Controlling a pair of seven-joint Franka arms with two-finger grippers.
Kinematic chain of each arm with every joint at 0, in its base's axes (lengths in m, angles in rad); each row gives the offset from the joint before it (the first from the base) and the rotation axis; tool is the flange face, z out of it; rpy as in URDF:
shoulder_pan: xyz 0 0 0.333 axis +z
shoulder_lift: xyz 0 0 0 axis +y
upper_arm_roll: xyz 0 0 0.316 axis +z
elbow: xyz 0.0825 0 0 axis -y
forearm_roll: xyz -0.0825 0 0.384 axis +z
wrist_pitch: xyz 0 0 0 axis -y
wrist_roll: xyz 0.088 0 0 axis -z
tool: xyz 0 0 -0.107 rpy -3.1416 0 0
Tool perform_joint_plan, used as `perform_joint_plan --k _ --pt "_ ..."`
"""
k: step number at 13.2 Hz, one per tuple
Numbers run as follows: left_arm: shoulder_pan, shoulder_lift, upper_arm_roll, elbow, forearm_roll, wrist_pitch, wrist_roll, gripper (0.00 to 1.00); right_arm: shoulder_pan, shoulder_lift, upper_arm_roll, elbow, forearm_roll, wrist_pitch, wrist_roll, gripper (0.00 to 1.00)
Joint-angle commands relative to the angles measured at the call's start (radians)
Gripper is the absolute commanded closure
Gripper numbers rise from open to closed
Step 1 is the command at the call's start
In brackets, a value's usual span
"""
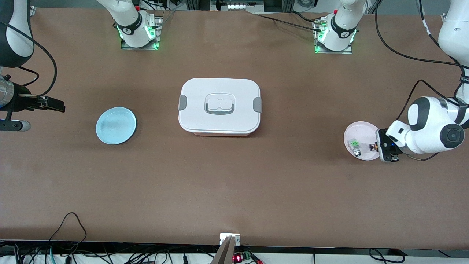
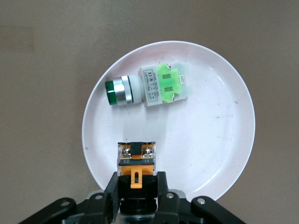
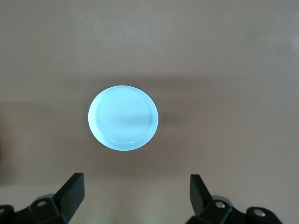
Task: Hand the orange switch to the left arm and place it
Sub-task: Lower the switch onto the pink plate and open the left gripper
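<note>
Step in hand, as judged: placing of the orange switch (image 2: 136,164) onto the pink plate (image 2: 219,140), at the left arm's end of the table, well apart from the box (image 1: 219,106).

Left gripper (image 2: 136,186) low at the pink plate's edge, closed on the orange switch. Black fingers (image 2: 113,183) pressed against the switch's lower body on both sides; orange-and-black terminal end protruding past the fingertips, over the plate. Whether already down on the plate surface: could not tell.

Green switch (image 2: 147,87) lying on the same plate, apart from the held one, toward the box side of the plate; untouched.

To do well: lower the orange switch clear of the green one first, so the green switch stayed undisturbed and the plate did not drag. Then open the fingers and back away from the pink plate. Grip looked centred; no tilt noted.

Right gripper (image 3: 135,193) waiting in the air at the right arm's end, spread wide, empty, looking down on the blue plate (image 3: 123,117). Blue plate empty, well apart from the box.
</note>
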Motion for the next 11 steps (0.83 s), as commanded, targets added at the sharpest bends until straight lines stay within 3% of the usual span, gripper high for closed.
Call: perform_joint_plan --k 1,2,3,4,5,6,11 --pt "0.033 0.039 -0.019 -0.006 0.021 -0.003 0.031 1.00 -0.013 -0.163 0.021 -0.239 -0.009 0.181 -0.011 0.00" --pt "0.038 0.044 -0.019 -0.004 0.013 -0.001 0.048 1.00 -0.013 -0.212 0.019 -0.307 -0.009 0.218 -0.009 0.00" --pt "0.040 0.044 -0.021 -0.006 0.012 -0.001 0.055 1.00 -0.011 -0.217 0.021 -0.307 -0.009 0.208 0.017 0.00" --pt "0.040 0.044 -0.024 -0.006 0.012 -0.003 0.056 0.88 -0.010 -0.214 0.022 -0.294 -0.011 0.190 0.041 0.00" --pt "0.040 0.044 -0.024 -0.004 0.010 -0.003 0.059 0.11 -0.007 -0.213 0.027 -0.290 -0.011 0.173 0.063 0.00" --pt "0.041 0.044 -0.024 -0.004 0.010 -0.006 0.060 0.00 -0.005 -0.214 0.031 -0.286 -0.011 0.148 0.095 0.00" --pt "0.038 0.026 -0.064 0.017 0.009 -0.088 0.039 0.00 -0.007 -0.205 0.039 -0.255 -0.014 0.134 0.040 0.00"
